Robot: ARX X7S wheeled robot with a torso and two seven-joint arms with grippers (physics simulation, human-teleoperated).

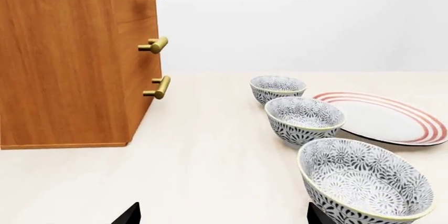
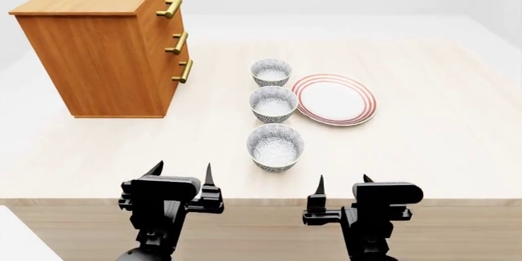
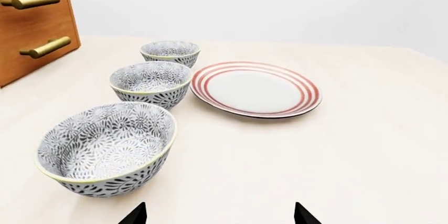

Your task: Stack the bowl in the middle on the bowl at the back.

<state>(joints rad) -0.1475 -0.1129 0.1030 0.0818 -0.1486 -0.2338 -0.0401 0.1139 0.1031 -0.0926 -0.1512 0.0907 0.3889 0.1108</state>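
Observation:
Three patterned grey-blue bowls stand in a row running away from me on the pale table. The bowl in the middle (image 2: 273, 103) (image 1: 304, 119) (image 3: 150, 83) sits between the bowl at the back (image 2: 271, 72) (image 1: 278, 88) (image 3: 170, 52) and a near bowl (image 2: 275, 146) (image 1: 364, 184) (image 3: 106, 147). All stand upright and apart. My left gripper (image 2: 181, 174) (image 1: 222, 214) hovers open at the table's front edge, left of the near bowl. Open as well, my right gripper (image 2: 343, 184) (image 3: 220, 214) hangs at the front edge to that bowl's right. Neither holds anything.
A wooden drawer chest (image 2: 102, 44) (image 1: 70, 56) with brass handles stands at the back left. Just right of the middle and back bowls lies a flat red-ringed white plate (image 2: 334, 99) (image 1: 385, 117) (image 3: 255, 88). The table's front edge (image 2: 261, 200) runs below both grippers.

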